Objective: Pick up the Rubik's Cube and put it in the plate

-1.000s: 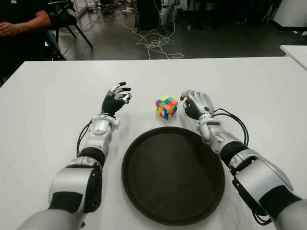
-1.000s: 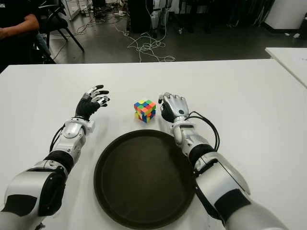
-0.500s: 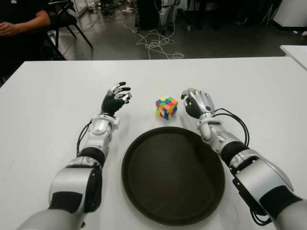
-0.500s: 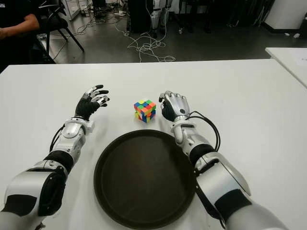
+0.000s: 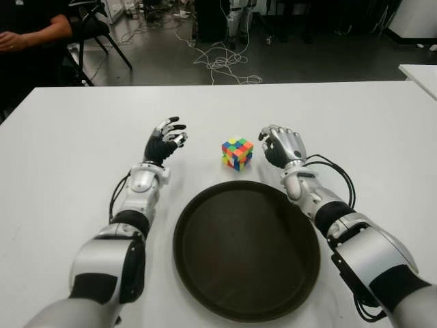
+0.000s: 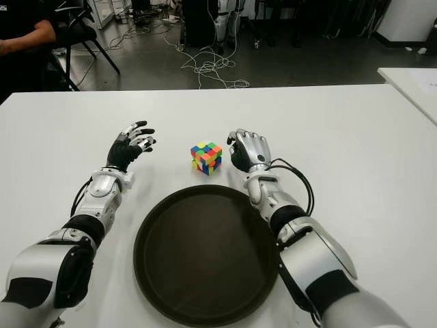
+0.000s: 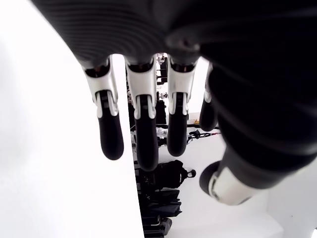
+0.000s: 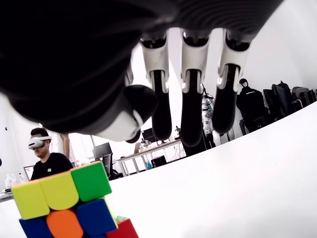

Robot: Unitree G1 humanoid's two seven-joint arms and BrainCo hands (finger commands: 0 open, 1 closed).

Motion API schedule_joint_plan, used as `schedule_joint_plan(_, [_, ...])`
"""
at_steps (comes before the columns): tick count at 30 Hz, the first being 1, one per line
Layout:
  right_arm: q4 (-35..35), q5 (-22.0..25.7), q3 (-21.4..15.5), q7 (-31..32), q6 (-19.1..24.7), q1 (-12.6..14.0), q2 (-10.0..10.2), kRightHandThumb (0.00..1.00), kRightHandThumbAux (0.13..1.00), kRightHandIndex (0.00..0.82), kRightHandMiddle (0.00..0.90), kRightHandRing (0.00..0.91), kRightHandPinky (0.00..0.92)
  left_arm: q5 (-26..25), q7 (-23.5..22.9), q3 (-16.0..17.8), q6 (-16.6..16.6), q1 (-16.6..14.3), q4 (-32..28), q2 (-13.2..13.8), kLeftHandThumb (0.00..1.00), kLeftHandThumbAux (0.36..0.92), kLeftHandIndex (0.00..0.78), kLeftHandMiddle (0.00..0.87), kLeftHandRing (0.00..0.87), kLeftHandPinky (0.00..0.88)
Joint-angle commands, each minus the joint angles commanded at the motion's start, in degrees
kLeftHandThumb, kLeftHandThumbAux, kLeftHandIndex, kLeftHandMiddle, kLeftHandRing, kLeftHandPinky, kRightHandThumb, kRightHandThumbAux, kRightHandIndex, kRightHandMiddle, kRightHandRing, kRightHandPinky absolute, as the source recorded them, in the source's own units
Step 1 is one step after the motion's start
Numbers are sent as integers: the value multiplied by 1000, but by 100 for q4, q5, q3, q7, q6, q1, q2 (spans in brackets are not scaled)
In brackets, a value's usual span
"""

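Landmark: cube (image 5: 237, 153), sitting on the white table (image 5: 82, 143), just beyond the far rim of the plate (image 5: 246, 249). Not yet grasped; plate holds nothing.

Left of cube: left hand (image 5: 164, 141), well apart from it, raised slightly off the table as far as the eye views show. Fingers (image 7: 110, 134) loosely spread, holding nothing. Idle.

Cube itself: multicoloured, one corner turned toward the robot, so no flat face squarely meets either hand.

Right of cube: right hand (image 5: 280, 146), just beside it with a small gap showing. Palm faces the cube. Fingers (image 8: 191, 119) hang extended, thumb bent inward; nothing is between them. In the right wrist view the cube sits below and to one side of the fingertips, not touched.

Beyond the table on the left: a seated person (image 5: 27, 34); cables on the floor (image 5: 218, 61).

Step in hand (judgement): reach and closing on the cube by the right hand.

Risks from here:
- Cube is corner-on to the hand. Fingers closing on edges rather than faces may twist it or squirt it out.
- Hand comes from the side. A thumb or finger landing early may push the cube leftward across the smooth table instead of enclosing it.
- A weak grip may drop it during the lift over the plate rim.
- A release from height may let it bounce or roll on the plate.
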Motion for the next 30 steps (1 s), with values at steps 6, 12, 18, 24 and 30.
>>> schedule_joint_plan(6, [-29, -16, 8, 9, 142, -74, -33, 353, 806, 157, 87, 73, 95, 0, 4, 14, 41, 0, 39, 24, 402, 759, 189, 286, 332, 367])
schedule_joint_plan(12, [-54, 11, -49, -105, 398, -169, -39, 60, 763, 17, 9, 7, 10, -3, -37, 19, 27, 4, 48, 36, 395, 739, 187, 289, 335, 368])
schedule_joint_plan(18, [-176, 89, -176, -381, 608, -230, -80, 6, 664, 1, 0, 0, 0, 30, -64, 1, -34, 16, 45, 54, 386, 731, 187, 289, 332, 357])
schedule_joint_plan(24, [-211, 133, -256, -427, 631, -259, -107, 0, 612, 0, 0, 0, 0, 32, -70, 5, -35, 14, 50, 58, 387, 733, 191, 291, 335, 365])
schedule_joint_plan(30, [-266, 180, -303, -359, 653, -288, -141, 0, 599, 0, 0, 0, 0, 0, -86, 37, -13, 11, 58, 57, 404, 733, 189, 288, 335, 368])
